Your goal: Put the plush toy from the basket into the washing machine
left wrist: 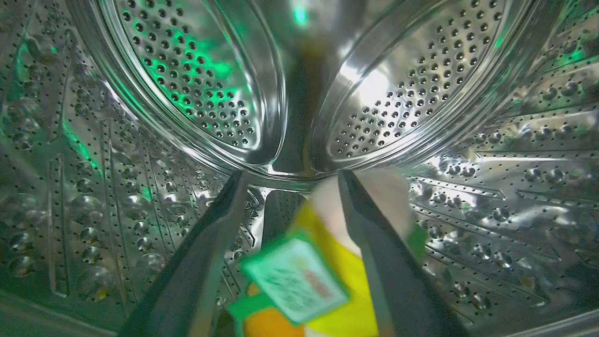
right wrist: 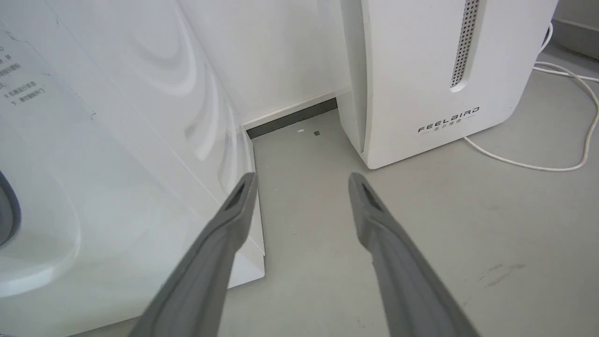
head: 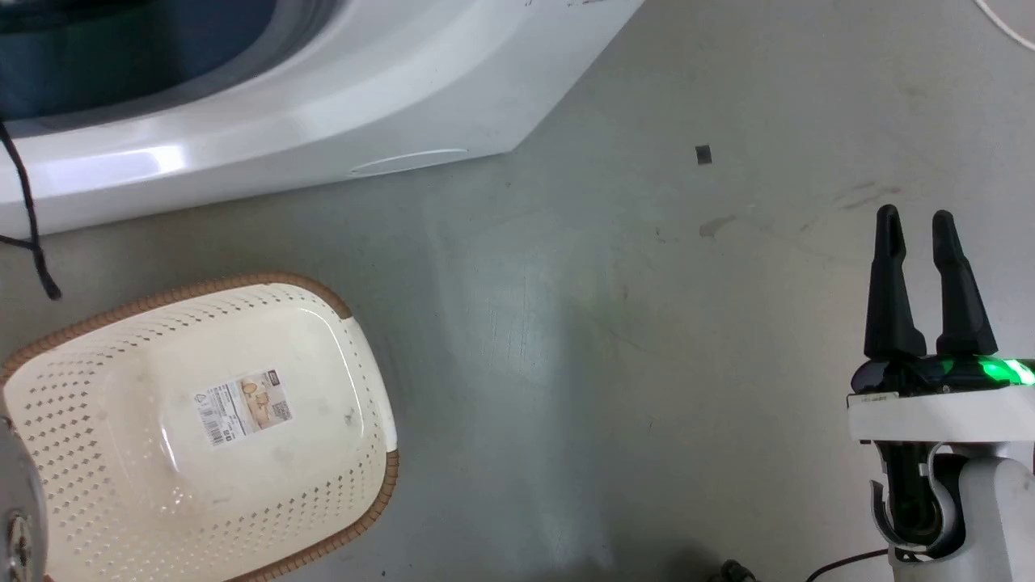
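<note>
Inside the washing machine's shiny steel drum (left wrist: 187, 70), my left gripper (left wrist: 292, 175) stands open, jaws wide apart. The plush toy (left wrist: 341, 267) is blurred low between the fingers: yellow garment, pale pink head behind the right finger, orange part, green paper tag (left wrist: 295, 278). I cannot tell if it touches a finger. On the floor before the white washing machine (head: 242, 105) sits the cream basket (head: 97, 388), with nothing in it but the label sticker (head: 242, 408). My right gripper (head: 915, 218) is open over bare floor at the right, holding nothing; it is also in its own view (right wrist: 302, 178).
A white FEELBIRD appliance (right wrist: 421, 70) stands right of the washing machine's side (right wrist: 117, 140), its white cable (right wrist: 561, 159) trailing on the grey floor. A black cord (head: 28, 210) hangs at the left. A small dark mark (head: 703, 154) lies on the floor.
</note>
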{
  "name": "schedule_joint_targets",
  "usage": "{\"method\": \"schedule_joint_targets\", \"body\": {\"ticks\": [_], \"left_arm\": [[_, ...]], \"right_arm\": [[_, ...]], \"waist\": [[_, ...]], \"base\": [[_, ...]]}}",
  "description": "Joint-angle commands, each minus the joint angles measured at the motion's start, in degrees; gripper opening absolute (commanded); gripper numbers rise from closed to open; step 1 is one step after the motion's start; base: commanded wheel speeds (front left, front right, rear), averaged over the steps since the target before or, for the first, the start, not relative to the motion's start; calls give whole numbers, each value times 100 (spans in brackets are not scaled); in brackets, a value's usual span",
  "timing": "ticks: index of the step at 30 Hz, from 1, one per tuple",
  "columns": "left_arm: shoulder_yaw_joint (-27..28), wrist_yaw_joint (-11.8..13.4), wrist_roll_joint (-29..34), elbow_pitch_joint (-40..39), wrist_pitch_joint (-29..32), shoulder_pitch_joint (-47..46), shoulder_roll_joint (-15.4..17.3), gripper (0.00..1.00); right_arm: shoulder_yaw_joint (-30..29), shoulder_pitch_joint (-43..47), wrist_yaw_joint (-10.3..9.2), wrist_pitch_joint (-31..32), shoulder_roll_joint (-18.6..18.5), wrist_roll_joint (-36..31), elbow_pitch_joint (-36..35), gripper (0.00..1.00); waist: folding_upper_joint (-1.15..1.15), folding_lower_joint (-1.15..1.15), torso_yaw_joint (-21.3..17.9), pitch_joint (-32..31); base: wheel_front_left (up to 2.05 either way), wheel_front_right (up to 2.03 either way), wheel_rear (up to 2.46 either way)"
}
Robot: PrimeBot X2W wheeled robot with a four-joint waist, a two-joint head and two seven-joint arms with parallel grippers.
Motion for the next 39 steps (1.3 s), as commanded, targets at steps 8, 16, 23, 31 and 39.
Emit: {"method": "schedule_joint_targets", "body": {"ticks": [8,16,23,31,39], "left_arm": [[6,6,-41,-18,-30,719,-287,100],[203,198,-47,-629,-30,1908,-656,100],[227,376,164,-1593,-30,3096,-1102,100],[75,489,457,-2574,-30,4193,-1545,100],[94,549,528,-3170,-30,5158,-1795,100]], "right_arm": [[-13,12,-5,-24,-4,-129,3,100],[68,214,-5,-24,-4,-413,-146,100],[64,463,-5,-24,-4,-721,-315,100],[73,839,-5,-24,-4,-1190,-461,100],[51,1128,-5,-24,-4,-1515,-480,100]], "waist": [[0,0,168,-519],[0,0,437,-1129],[0,0,773,-1718],[0,0,1158,-2344],[0,0,1335,-2813]], "base": [[0,0,0],[0,0,0],[0,0,0],[0,0,0],[0,0,0]]}}
